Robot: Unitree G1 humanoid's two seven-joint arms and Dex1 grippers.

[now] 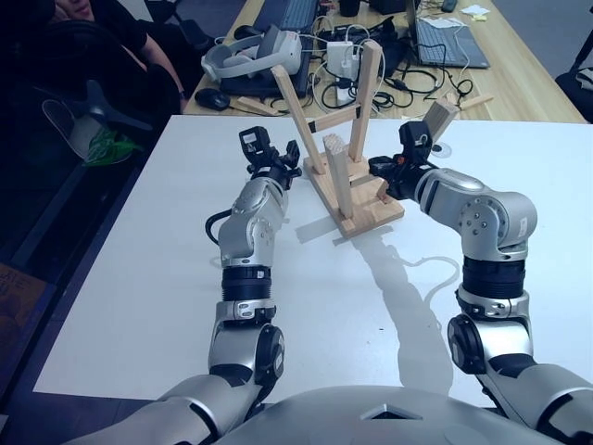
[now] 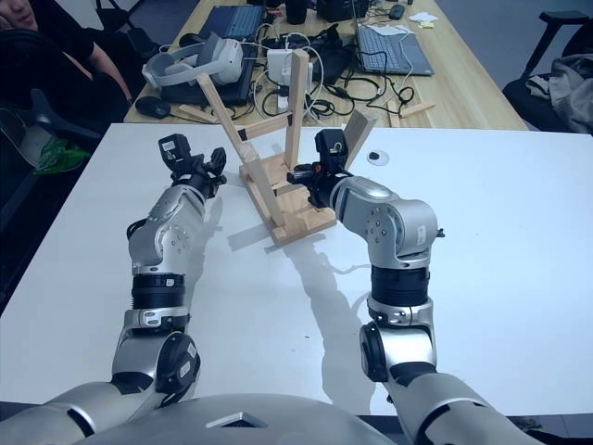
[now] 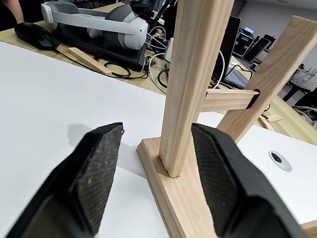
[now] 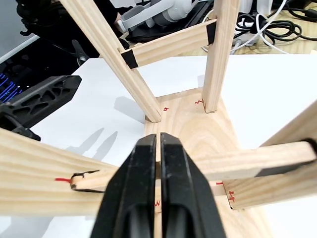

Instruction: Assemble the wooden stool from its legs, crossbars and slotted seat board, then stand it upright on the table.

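The wooden stool lies upside down on the white table (image 1: 139,260), its seat board (image 1: 371,218) flat and its legs (image 1: 298,116) pointing up, joined by crossbars (image 4: 168,47). My left gripper (image 1: 283,158) is open at the stool's left side. In the left wrist view one leg (image 3: 190,84) stands in line with the gap between the fingers (image 3: 99,168), untouched. My right gripper (image 1: 382,171) is at the stool's right side. In the right wrist view it (image 4: 158,144) is shut with nothing seen between its fingers, just above the seat board (image 4: 193,124) and close to a lower crossbar (image 4: 257,161).
Behind the white table runs a wooden desk with a headset (image 1: 255,51), a mouse (image 1: 211,98), laptops (image 1: 445,42), cables and loose wooden strips (image 1: 246,105). A round grommet (image 1: 443,146) sits near the table's far edge. The near half of the table is bare.
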